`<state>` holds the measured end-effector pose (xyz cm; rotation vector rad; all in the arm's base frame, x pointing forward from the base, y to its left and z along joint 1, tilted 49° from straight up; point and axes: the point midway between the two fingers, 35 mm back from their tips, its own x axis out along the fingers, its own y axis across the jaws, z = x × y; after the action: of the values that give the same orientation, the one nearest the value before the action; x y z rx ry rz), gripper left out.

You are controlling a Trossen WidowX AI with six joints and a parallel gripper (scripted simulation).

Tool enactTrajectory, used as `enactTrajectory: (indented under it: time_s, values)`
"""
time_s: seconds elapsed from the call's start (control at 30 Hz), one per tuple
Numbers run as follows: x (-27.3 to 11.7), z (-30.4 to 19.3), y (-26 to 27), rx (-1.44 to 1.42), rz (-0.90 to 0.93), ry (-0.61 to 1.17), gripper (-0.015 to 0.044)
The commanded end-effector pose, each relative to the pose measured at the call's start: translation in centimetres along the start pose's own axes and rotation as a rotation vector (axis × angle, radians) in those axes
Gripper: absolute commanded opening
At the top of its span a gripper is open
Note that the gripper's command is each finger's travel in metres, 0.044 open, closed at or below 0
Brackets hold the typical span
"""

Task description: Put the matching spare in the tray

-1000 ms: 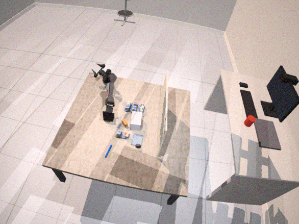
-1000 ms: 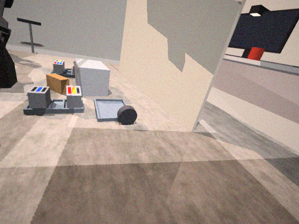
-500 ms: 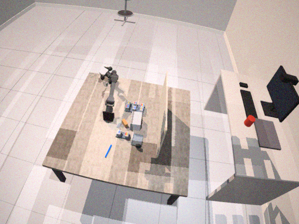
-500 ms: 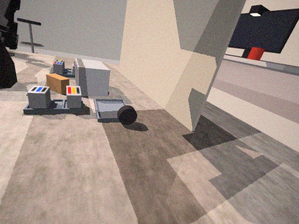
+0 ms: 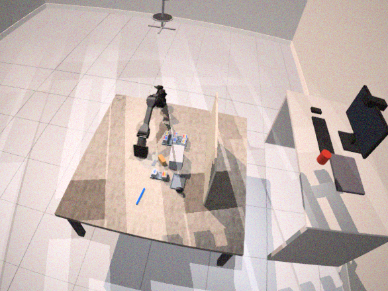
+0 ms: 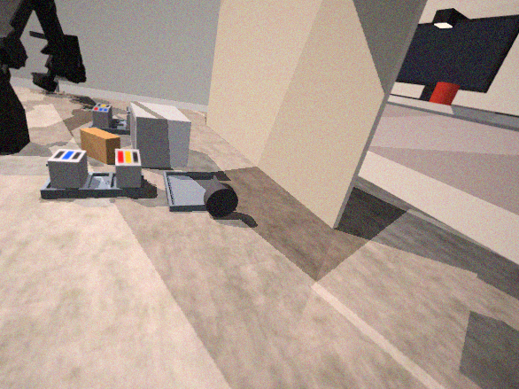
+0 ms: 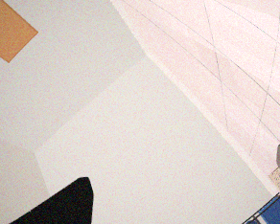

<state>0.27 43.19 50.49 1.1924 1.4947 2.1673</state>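
My gripper [image 5: 160, 93] [image 6: 37, 57] is open and empty, raised at the table's rear, away from the units; one black finger shows in the wrist view. The front rack [image 5: 159, 179] [image 6: 99, 193] holds a grey unit with black-blue-black stripes [image 5: 154, 172] [image 6: 67, 169] and one with red-yellow-black stripes [image 5: 164, 175] [image 6: 127, 169]. The rear rack [image 6: 120, 129] holds three small striped units, one at its left [image 5: 166, 136] [image 6: 102, 116]. A large white-grey box [image 5: 176, 156] [image 6: 161, 136] stands between; its back is hidden and no code shows. The shallow tray [image 5: 177, 181] [image 6: 183, 191] holds no unit.
An orange block [image 5: 162, 160] [image 6: 99, 144] stands beside the box. A dark cylinder [image 5: 179, 189] [image 6: 221, 199] is at the tray's front corner. A tall beige panel [image 5: 212, 152] [image 6: 270, 70] stands right. A blue stick [image 5: 140, 196] lies in front.
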Motion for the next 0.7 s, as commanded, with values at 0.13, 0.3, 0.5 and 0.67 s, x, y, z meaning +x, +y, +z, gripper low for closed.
enactTrajectory:
  time_s: [0.13, 0.3, 0.5, 0.67]
  values:
    - [-4.9, 5.5, 2.4, -0.246, -0.064, -0.199, 0.044]
    - [-8.7, 9.3, 2.5, -0.347, -0.153, -0.337, 0.044]
    - [-14.0, 13.2, 2.9, -0.459, -0.276, -0.492, 0.044]
    - [-18.6, 15.6, 3.0, -0.538, -0.392, -0.603, 0.044]
